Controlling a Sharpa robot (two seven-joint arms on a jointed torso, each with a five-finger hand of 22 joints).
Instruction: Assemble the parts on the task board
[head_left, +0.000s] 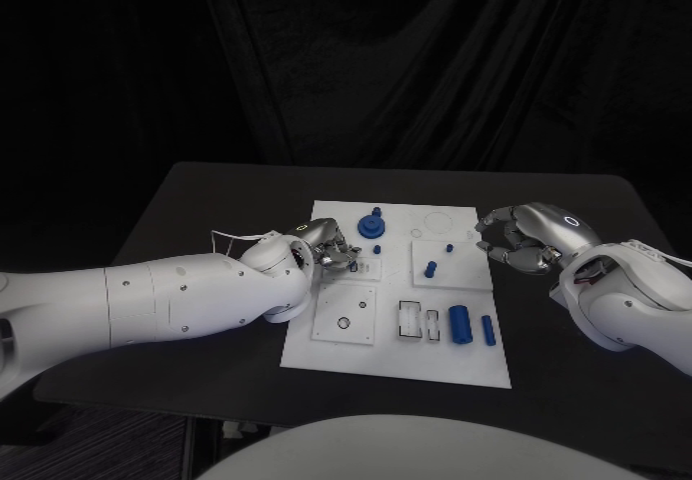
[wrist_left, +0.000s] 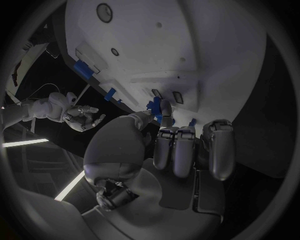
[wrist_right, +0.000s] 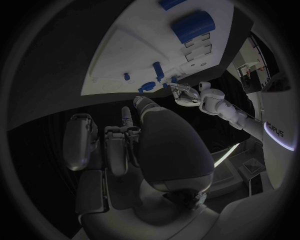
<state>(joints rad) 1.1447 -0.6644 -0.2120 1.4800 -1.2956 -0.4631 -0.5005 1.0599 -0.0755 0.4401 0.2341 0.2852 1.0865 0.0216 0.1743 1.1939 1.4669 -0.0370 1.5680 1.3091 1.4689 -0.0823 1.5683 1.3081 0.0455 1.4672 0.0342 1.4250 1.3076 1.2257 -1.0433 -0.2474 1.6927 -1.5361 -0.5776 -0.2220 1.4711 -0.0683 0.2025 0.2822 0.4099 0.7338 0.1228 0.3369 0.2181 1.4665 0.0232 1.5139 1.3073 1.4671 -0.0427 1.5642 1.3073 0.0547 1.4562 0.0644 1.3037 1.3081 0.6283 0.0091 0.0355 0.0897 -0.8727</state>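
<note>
The white task board (head_left: 389, 350) lies mid-table. A round blue part (head_left: 372, 226) stands near its far edge. Two blue pegs (head_left: 430, 268) stand further right, and two blue cylinders (head_left: 460, 324) lie near the front right. My left hand (head_left: 329, 245) hovers over the board's left side, just beside the round part. Its fingers (wrist_left: 181, 150) are curled, and a small blue part (wrist_left: 154, 109) sits pinched between thumb and a fingertip. My right hand (head_left: 516, 238) hangs at the board's right edge with fingers (wrist_right: 115, 147) curled and nothing in them.
Square white insert plates (head_left: 346, 315) with holes and slots cover the board. Black table (head_left: 216, 200) surrounds it on all sides. My left forearm (head_left: 159, 300) crosses the table's left half and my right forearm (head_left: 627, 290) its right edge.
</note>
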